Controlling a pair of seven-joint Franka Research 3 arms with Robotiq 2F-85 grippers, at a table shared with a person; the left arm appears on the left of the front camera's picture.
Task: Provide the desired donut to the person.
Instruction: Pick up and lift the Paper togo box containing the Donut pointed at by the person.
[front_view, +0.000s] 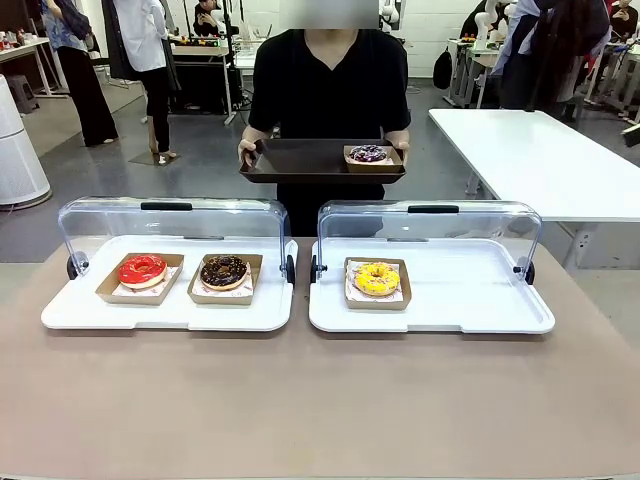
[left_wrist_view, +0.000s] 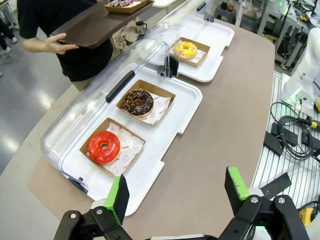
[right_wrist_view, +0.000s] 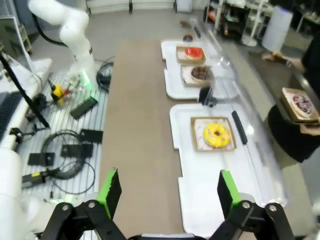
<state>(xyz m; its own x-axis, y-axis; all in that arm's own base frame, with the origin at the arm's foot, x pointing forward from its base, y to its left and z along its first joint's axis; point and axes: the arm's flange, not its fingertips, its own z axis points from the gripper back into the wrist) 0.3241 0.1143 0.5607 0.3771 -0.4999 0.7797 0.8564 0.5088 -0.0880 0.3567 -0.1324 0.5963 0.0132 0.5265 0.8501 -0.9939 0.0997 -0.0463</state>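
Tabletop, brown and broad, spans the near side of the scene, and the person in a black T-shirt stands at its far edge. Two white display trays sit side by side on it, just apart: the left display tray and the right display tray, each with its clear hinged lid swung up and back toward the person. In both hands the person holds a dark brown serving tray level at waist height, beyond the lids. The left gripper hangs above the table beside the near corner of the left display tray, its green-padded claw spread wide with nothing between the fingers. The right gripper hangs high up, back from the right display tray, claw likewise wide apart and empty. On the left display tray a red-glazed donut and a chocolate sprinkled donut lie next to each other, each in its own brown cardboard boat. A yellow donut in a like boat lies alone on the right display tray. A purple-glazed donut in a boat rests at the picture-right end of the serving tray.
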